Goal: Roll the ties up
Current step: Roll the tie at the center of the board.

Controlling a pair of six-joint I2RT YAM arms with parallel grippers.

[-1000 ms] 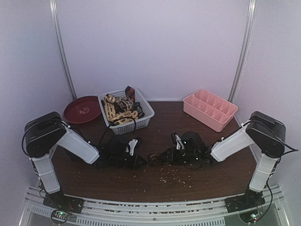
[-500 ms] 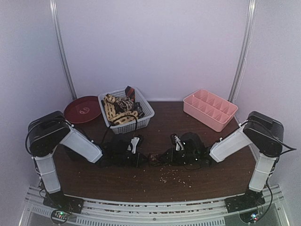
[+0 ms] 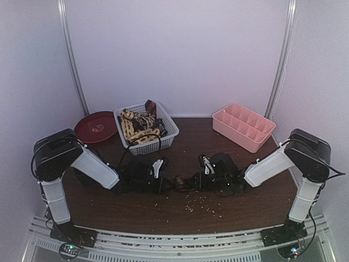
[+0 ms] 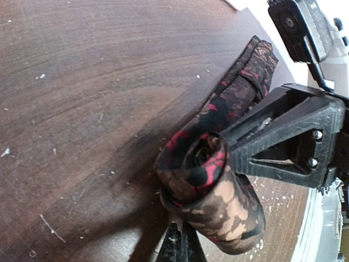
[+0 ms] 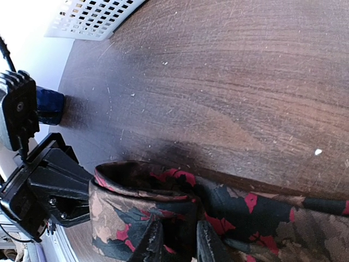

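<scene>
our left end effector (image 4: 177, 246) is fully closed, its tips just under the rolled end of the tie (image 4: 218, 202); whether a fold of cloth is caught between them we cannot tell. our right end effector (image 5: 179, 243) is nipped on the same tie, with dark cloth between its two fingers, and from the left wrist view one of these fingers seems to go into the heart of the roll. compared with one second ago, the left arm has come toward the right one, so the gap between them is almost gone. the strip of cloth that was stretched between them is now gathered into a small bundle near the middle of the bench (image 4: 82, 82). we judge from this that the roll is growing: some turns are already wound, but a flat length is not yet rolled and lies on the wood. the turns look loose, so we think they may spring open if one side lets go too early. the other ties (image 3: 137, 124) wait in the white basket (image 3: 173, 130), well apart at the back left.
</scene>
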